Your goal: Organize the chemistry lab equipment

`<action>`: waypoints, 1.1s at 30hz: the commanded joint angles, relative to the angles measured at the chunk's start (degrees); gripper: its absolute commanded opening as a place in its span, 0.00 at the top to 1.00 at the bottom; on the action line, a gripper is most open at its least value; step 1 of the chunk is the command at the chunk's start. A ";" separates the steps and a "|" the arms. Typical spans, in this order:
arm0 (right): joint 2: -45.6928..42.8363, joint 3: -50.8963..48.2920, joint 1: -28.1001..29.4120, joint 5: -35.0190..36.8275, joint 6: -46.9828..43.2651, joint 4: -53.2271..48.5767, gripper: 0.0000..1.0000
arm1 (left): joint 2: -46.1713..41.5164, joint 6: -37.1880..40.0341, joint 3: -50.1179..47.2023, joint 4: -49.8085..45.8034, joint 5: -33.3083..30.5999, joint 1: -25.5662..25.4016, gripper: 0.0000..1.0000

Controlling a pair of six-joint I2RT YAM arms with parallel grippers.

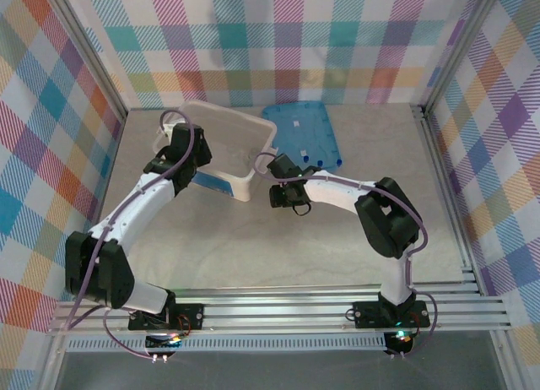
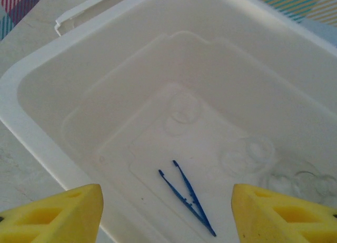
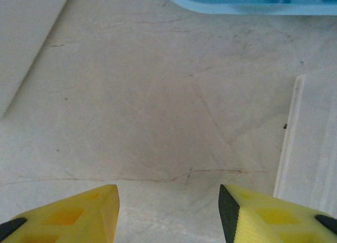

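From above and behind, the overhead camera takes in the whole pale stone-patterned table (image 1: 253, 246), sharing the large translucent white plastic tub (image 1: 236, 145) (image 2: 79, 80) with the close, downward left wrist view and the flat blue rectangular plastic lid (image 1: 304, 132) (image 3: 247, 1) with the close right wrist view.

1. This is looking like a robot test cell in a lab: checked cloth panels (image 1: 287, 35) are closing in the bench (image 1: 278, 255) along the top, left and right of the frame.
2. Bare aluminium posts (image 1: 95, 52) are framing those panels at the upper corners.
3. Slotted metal rails (image 1: 278, 310) are crossing the bottom of the frame, carrying the left arm base (image 1: 160, 314) and right arm base (image 1: 388, 310).
4. In the left wrist view, blue tweezers (image 2: 187, 198) and clear glassware (image 2: 253, 156) are lying in a white tub (image 2: 105, 59).
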 commanded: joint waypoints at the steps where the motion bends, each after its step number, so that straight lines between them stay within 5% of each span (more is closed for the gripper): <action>1: 0.58 1.19 -1.41 2.13 -0.02 -2.17 0.46 | 2.96 -0.17 3.00 -0.06 2.30 1.76 0.35; 33: -2.94 -1.85 -21.70 3.61 -3.97 -4.74 0.44 | -1.31 -4.10 -6.20 -4.51 8.13 -3.71 0.37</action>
